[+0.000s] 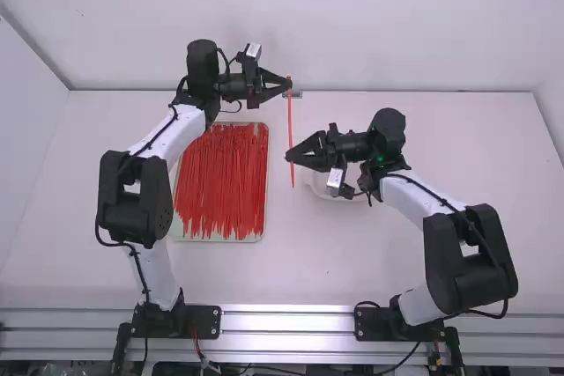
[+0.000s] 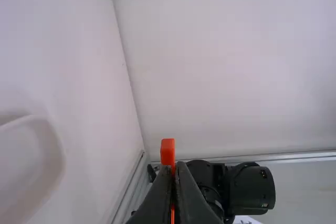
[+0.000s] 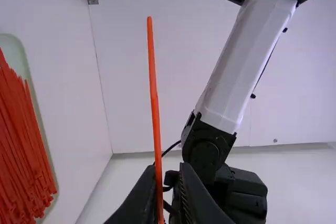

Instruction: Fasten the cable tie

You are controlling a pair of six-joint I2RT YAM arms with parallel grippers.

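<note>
Cable tie [image 1: 291, 134]: one red tie, held in the air over the table [image 1: 414, 121], just right of the tray [image 1: 262, 237]. It runs straight from far to near, between both hands.

Left hand [image 1: 284, 87]: closed tight on the far end of the tie. Head [image 2: 167, 153] protrudes just past the fingertips, so the slot is exposed and accessible for insertion. The strap exits on the other side of the fingers.

Right hand [image 1: 291, 158]: slightly open around the strap toward the tail end, w/ a free length and the tip [image 3: 148, 20] projecting beyond it. Holding the tail end will give this hand control of where the tip points.

Stock: spare ties [image 1: 220, 182] lie bundled on the tray, left of the work pos. and apart from both hands.

Status (est.): tie is held at the head end only and not yet looped. The strap is straight and the tail is well apart from the head.

Next step (est.): bend the strap round so the tip meets the slot.

Risks: tip may miss the small slot, or the strap may twist in the grip and enter wrong side up. Tooth orientation can't be told.
</note>
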